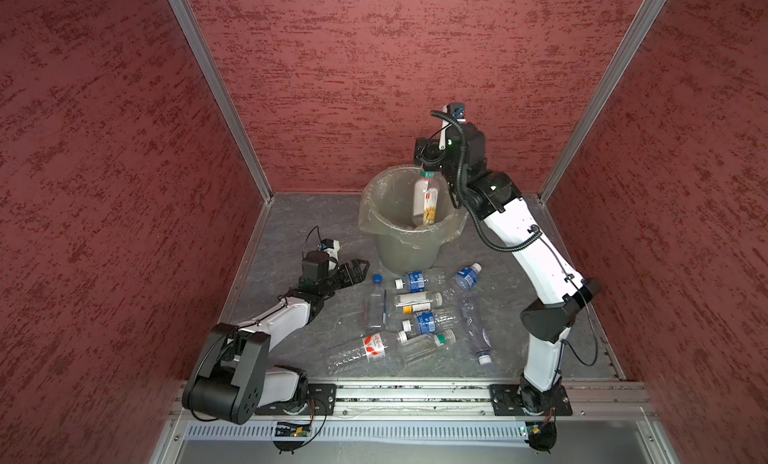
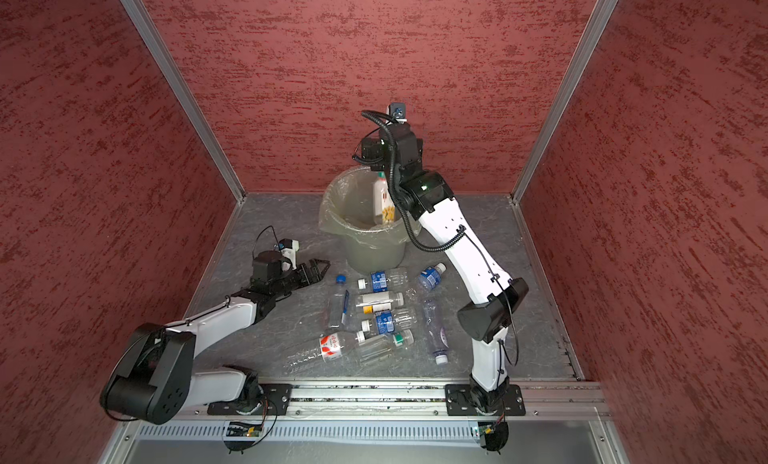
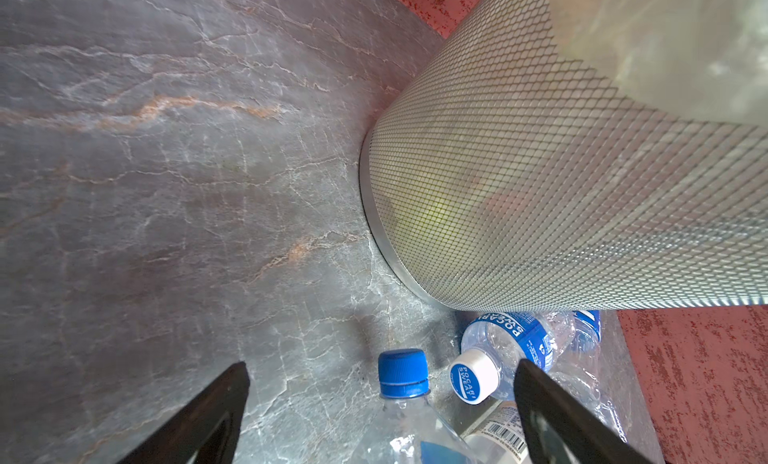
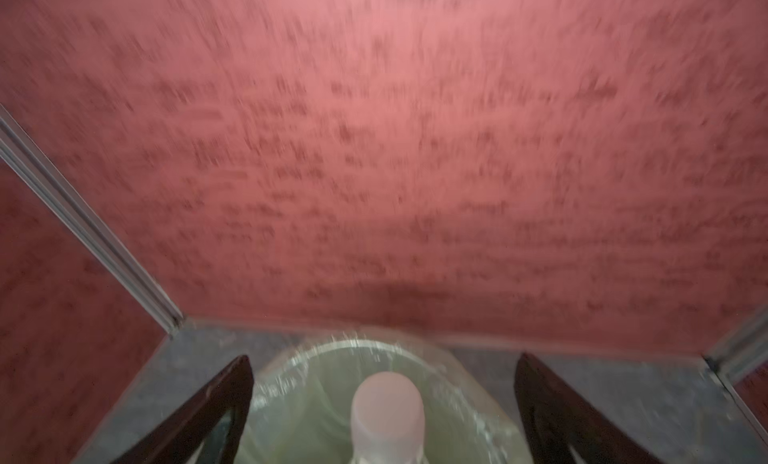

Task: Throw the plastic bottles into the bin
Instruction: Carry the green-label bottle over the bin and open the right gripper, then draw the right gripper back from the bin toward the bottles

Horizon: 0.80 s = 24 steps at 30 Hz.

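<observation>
Right tool (image 4: 382, 358) spread wide above bin (image 1: 376, 220), gripping nothing; yellow-label bottle (image 1: 426, 200) cap-up inside bin, just below tool. Left tool (image 1: 360, 268) wide open, empty, low over surface (image 1: 324, 349), left of loose bottles (image 1: 419, 312) lying on near side of bin.

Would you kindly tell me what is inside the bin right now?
A plastic liner and one bottle with a white and yellow label, nearly upright in the bin. The near wall hides most of the floor, so anything lying there cannot be seen.
</observation>
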Each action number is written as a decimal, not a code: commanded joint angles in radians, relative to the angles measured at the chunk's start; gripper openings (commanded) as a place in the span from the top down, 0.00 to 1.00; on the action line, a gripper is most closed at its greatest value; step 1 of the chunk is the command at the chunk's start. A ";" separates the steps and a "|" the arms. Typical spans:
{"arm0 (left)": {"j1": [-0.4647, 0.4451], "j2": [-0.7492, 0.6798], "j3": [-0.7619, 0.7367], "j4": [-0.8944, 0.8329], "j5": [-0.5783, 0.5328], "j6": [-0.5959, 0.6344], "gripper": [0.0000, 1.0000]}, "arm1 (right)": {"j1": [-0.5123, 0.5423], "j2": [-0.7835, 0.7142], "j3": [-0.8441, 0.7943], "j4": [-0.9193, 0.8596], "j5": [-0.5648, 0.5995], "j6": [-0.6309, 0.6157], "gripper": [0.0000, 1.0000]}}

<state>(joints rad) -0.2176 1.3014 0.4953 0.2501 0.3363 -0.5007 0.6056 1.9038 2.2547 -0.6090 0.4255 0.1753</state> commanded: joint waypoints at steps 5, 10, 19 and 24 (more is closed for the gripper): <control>-0.002 -0.023 0.001 0.000 0.014 0.003 0.01 | -0.004 -0.195 -0.145 0.037 -0.057 0.029 0.01; -0.032 -0.052 0.007 -0.033 -0.021 0.033 0.01 | -0.005 -0.331 -0.322 0.022 -0.032 0.044 0.01; -0.119 -0.158 0.069 -0.234 -0.145 0.076 0.01 | -0.007 -0.651 -0.759 0.078 0.028 0.100 0.02; -0.186 -0.218 0.094 -0.348 -0.190 0.083 0.00 | -0.024 -0.778 -0.967 0.072 0.038 0.139 0.04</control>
<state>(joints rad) -0.3775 1.1107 0.5655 0.0051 0.1959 -0.4412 0.5983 1.1835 1.3575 -0.5430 0.4294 0.2684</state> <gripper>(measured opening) 0.995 0.967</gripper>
